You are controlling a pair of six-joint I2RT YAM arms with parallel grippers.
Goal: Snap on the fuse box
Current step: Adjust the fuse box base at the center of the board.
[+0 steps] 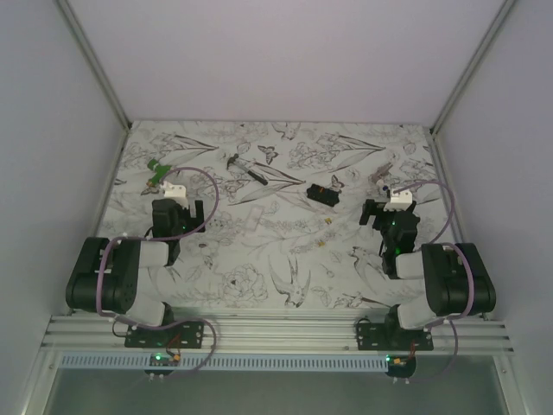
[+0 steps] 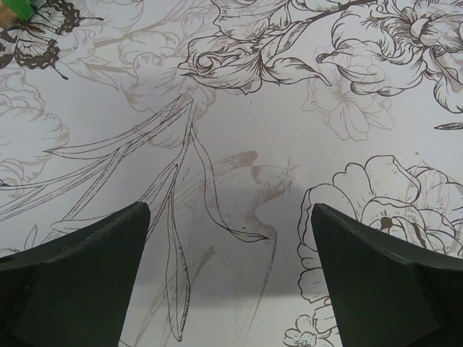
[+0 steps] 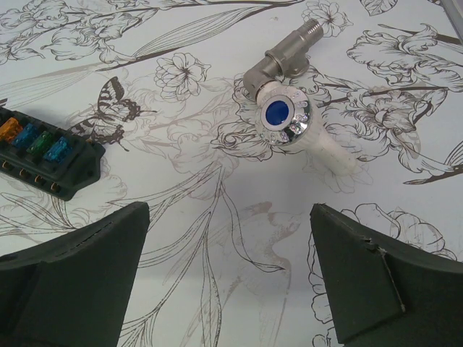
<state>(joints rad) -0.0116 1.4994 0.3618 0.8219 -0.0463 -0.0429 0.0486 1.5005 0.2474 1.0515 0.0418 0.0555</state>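
Observation:
The fuse box, a small black rectangular box, lies on the flower-patterned mat a little right of centre. In the right wrist view the fuse box sits at the left edge, showing orange, blue and green fuses in a row. My right gripper hovers to the right of the box, apart from it. It is open with only the mat between its fingers. My left gripper stands far to the left of the box. It is also open and holds nothing.
A metal valve fitting with a blue cap lies just beyond the right gripper. A thin dark hammer-like tool lies at the back centre. A small green piece sits at the back left, its corner visible from the left wrist.

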